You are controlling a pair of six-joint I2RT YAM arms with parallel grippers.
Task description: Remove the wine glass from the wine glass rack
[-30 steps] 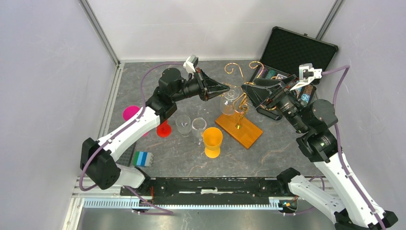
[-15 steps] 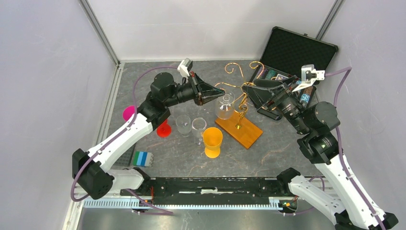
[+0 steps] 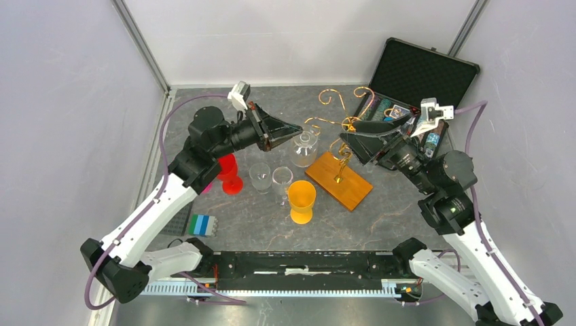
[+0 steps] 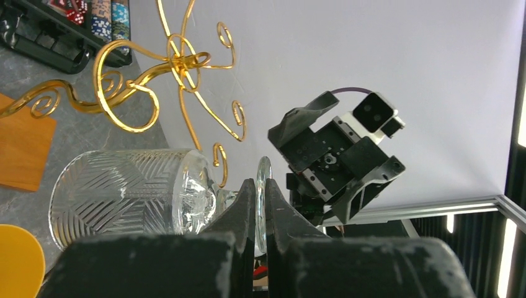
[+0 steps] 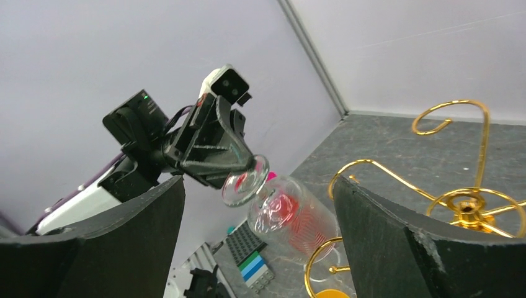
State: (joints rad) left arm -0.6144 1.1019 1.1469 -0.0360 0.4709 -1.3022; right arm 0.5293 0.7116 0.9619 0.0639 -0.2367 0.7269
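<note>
The gold wire wine glass rack [image 3: 348, 123] stands on its orange-brown wooden base [image 3: 338, 180]; it also shows in the left wrist view [image 4: 180, 59] and right wrist view [image 5: 465, 202]. My left gripper [image 3: 297, 128] is shut on the round foot of a clear patterned wine glass [image 3: 305, 148], held upside down in the air, left of the rack and apart from its arms. In the left wrist view the fingers pinch the foot [image 4: 263, 186], the bowl [image 4: 124, 192] to the left. My right gripper [image 3: 343, 138] is open, close by the rack's arms, empty.
On the table stand a red glass [image 3: 230, 174], two clear glasses [image 3: 260, 177] [image 3: 282, 180] and an orange cup [image 3: 301, 201]. A magenta disc sits behind the left arm. An open black case [image 3: 418, 78] is at the back right. A striped block [image 3: 202, 225] lies front left.
My left gripper has pulled back to the left with the wine glass, off the rack's arm. My right gripper has shifted slightly toward the front beside the rack.
</note>
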